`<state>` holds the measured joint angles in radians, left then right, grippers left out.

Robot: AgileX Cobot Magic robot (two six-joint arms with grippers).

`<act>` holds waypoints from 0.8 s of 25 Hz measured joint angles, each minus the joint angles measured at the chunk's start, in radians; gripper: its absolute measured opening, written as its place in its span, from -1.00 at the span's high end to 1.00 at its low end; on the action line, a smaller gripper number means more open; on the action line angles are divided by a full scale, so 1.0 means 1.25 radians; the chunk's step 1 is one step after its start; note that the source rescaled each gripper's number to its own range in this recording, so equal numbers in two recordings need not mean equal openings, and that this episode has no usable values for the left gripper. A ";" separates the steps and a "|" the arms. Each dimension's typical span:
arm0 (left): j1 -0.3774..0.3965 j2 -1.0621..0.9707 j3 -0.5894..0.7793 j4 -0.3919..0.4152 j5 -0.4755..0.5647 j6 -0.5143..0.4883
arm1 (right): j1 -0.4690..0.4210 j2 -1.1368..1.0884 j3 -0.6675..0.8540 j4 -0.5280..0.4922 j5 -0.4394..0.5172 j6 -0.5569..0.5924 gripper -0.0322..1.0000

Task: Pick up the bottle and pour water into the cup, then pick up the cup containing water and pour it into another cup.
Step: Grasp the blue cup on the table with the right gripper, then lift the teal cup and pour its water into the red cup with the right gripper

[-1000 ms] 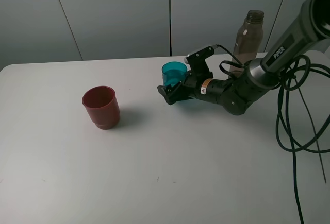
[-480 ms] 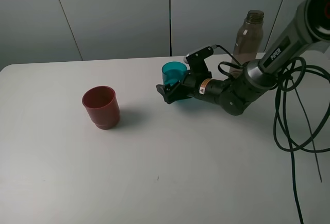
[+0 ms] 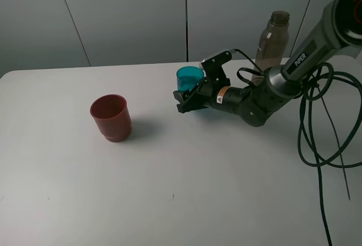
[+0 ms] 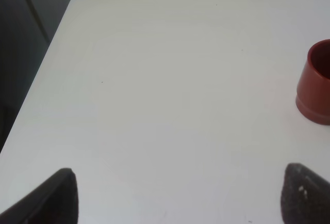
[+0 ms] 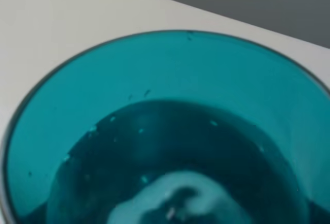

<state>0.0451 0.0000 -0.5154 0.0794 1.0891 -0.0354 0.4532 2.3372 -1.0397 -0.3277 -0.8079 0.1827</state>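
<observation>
The cup (image 3: 189, 78), a translucent teal tumbler, stands just right of the table's middle, with my right gripper (image 3: 186, 100) shut on its lower part. In the right wrist view the cup (image 5: 165, 131) fills the frame and water shows in its bottom. The bottle (image 3: 273, 39), tall, smoky and uncapped, stands behind the right arm at the table's back edge. The other cup (image 3: 111, 117), opaque red, stands upright to the left and shows at the edge of the left wrist view (image 4: 317, 85). My left gripper (image 4: 180, 197) is open over bare table, away from the red cup.
The white table (image 3: 169, 189) ends at a grey panelled wall behind. Black cables (image 3: 317, 144) hang in loops off the right arm over the table's right side. The table's left edge and rounded corner (image 4: 72, 2) show in the left wrist view.
My right gripper has closed on the teal cup, and the cup has shifted slightly back and to the left. The red cup and bottle have not moved.
</observation>
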 joint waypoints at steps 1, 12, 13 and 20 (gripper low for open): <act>0.000 0.000 0.000 0.000 0.000 0.000 | 0.000 0.000 0.000 0.000 0.000 0.000 0.78; 0.000 0.000 0.000 0.000 0.000 -0.005 | 0.000 -0.009 0.000 0.000 0.019 0.000 0.78; 0.000 0.000 0.000 0.000 0.000 -0.005 | 0.000 -0.017 0.000 0.000 0.032 0.000 0.78; 0.000 0.000 0.000 0.000 0.000 -0.005 | 0.000 -0.088 0.000 -0.025 0.088 0.000 0.78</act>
<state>0.0451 0.0000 -0.5154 0.0794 1.0891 -0.0410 0.4532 2.2273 -1.0397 -0.3585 -0.6977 0.1827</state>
